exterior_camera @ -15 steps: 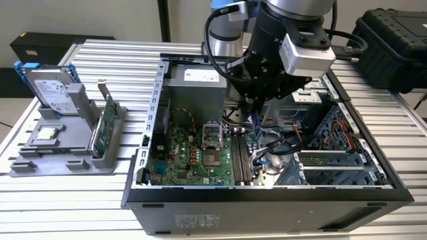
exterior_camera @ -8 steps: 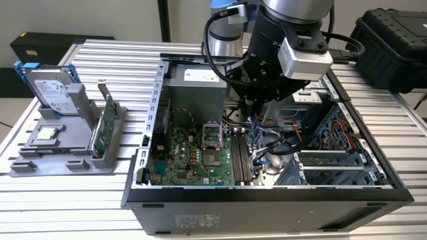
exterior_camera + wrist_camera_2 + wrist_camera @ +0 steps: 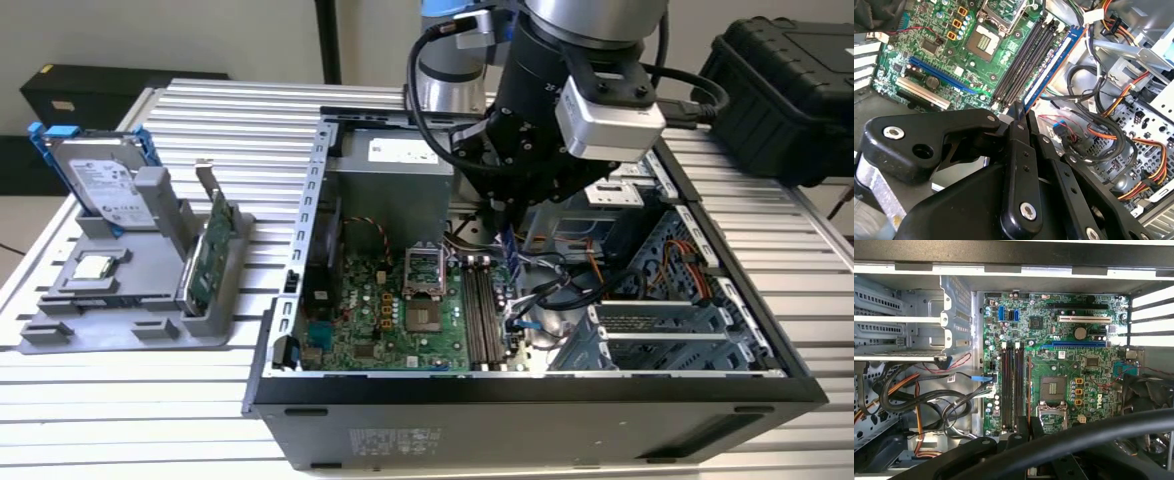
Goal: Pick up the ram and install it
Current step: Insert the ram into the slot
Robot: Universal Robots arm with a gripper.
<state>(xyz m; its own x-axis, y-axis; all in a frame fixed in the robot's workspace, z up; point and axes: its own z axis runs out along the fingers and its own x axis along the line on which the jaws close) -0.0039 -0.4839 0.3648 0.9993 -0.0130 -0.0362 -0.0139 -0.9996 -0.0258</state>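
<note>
1. Ram (image 3: 1054, 65) first: the long thin stick is pinched on edge in the gripper (image 3: 1018, 109). The fingers are closed tight on its two faces, and it runs out from between the tips in the second wrist view.
2. Position now: it lies parallel with the memory slots (image 3: 1026, 55), close over them, and in that view it shows against the side where the cables (image 3: 1094, 100) are. Seated or just hovering? Can't tell from here.
3. Handling, as I judge it: light, stiff, thin and fragile. A flat board like this wants holding by its faces near the top edge, with the contacts kept free. It also wants to be square to the slot, because a tilt could bind it or stress the board.
4. Around it: the empty CPU socket (image 3: 983, 42) sits just beside the slots on the green motherboard (image 3: 1054, 365), inside the open computer case (image 3: 534, 400).
5. Further out, on the bench (image 3: 134, 400) at the exterior view's left: a grey fixture (image 3: 134, 290) carries a hard drive (image 3: 107, 185) with blue rails and a green card (image 3: 207, 260), well apart from the case.
</note>
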